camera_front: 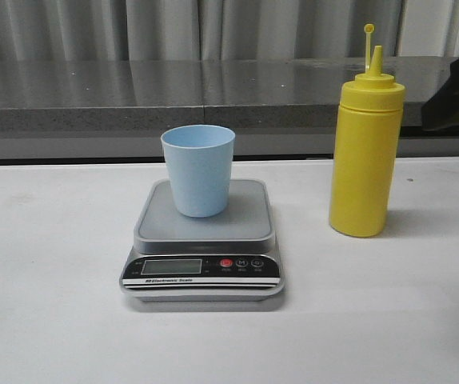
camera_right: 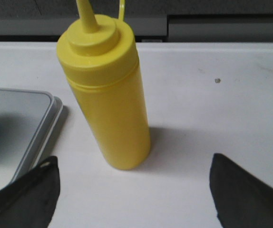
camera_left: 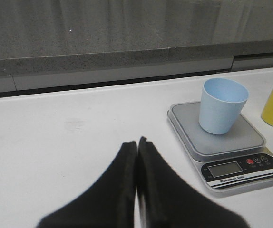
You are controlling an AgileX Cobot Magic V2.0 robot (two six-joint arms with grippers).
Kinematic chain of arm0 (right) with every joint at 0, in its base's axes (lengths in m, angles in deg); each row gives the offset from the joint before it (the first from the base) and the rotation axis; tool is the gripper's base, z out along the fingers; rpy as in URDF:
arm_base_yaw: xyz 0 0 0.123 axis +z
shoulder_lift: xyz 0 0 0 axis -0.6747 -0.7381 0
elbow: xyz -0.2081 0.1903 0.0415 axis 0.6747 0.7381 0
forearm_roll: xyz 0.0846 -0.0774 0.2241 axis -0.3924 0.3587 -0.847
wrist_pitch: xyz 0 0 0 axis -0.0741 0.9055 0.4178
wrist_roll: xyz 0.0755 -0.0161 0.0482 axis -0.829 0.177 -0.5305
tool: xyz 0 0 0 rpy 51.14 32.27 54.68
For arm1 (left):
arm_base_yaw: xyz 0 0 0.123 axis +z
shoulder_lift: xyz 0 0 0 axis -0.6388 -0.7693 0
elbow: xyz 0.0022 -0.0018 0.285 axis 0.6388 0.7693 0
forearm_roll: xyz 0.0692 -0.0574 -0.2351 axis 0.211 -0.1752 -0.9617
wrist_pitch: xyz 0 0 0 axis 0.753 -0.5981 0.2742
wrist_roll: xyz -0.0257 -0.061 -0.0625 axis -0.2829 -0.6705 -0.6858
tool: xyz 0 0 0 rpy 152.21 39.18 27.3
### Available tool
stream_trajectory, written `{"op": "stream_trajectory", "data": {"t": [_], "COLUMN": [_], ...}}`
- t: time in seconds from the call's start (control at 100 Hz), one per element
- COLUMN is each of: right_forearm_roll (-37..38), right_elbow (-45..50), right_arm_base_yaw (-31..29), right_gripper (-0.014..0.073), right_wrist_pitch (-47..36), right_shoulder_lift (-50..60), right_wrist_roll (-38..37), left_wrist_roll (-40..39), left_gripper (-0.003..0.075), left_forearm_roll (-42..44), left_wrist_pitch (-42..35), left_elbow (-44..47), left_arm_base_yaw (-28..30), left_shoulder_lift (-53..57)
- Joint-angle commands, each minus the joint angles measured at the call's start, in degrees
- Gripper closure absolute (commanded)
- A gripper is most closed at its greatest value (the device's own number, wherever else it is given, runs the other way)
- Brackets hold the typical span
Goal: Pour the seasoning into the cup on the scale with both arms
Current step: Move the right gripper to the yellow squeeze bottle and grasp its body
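Observation:
The light blue cup (camera_front: 198,169) stands upright on the grey platform of the scale (camera_front: 204,228) at the table's middle. The yellow seasoning bottle (camera_front: 365,156) stands upright to the right of the scale, nozzle up, cap on its stalk. Only part of my right gripper shows in the front view, at the right edge. In the left wrist view my left gripper (camera_left: 137,141) is shut and empty, over bare table, apart from the scale (camera_left: 231,142) and cup (camera_left: 221,105). In the right wrist view my right gripper (camera_right: 134,164) is open wide, the bottle (camera_right: 107,95) standing just beyond its fingers, untouched.
The white table (camera_front: 53,240) ends at the back against a grey stone ledge (camera_front: 173,92) with curtains behind. The dark shape at the far right is my right gripper, in the air in front of the ledge. The scale's edge (camera_right: 32,123) lies beside the bottle in the right wrist view.

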Motion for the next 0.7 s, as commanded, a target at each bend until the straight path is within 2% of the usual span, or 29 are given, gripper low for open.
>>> {"op": "stream_trajectory", "data": {"t": [0.0,0.32,0.53,0.69], "right_forearm_roll": [0.2,3.7,6.4,7.4], "right_elbow": [0.1,0.8,0.8,-0.9], "right_arm_base_yaw": [0.8,1.2,1.2,1.2], "right_gripper": [-0.0041,-0.0041,-0.0041,-0.0041], "right_wrist_pitch": [-13.6,-31.8,-43.9,-47.8], "right_shoulder_lift": [-1.6,-14.6,-23.1,-28.4], "right_wrist_roll": [0.4,-0.3,-4.9,-5.0], "left_wrist_roll": [-0.5,-0.5,-0.5,-0.5], "left_gripper": [0.0741,0.0741,0.0741,0.0741], "left_forearm_roll": [-0.8,-0.8,-0.8,-0.8], "left_wrist_pitch": [-4.4,-4.4,-4.4,-4.4], "left_elbow": [-1.6,-1.6,-1.6,-1.6], "left_arm_base_yaw": [0.2,0.2,0.2,0.2], "left_shoulder_lift": [-0.5,-0.5,-0.5,-0.5]}}
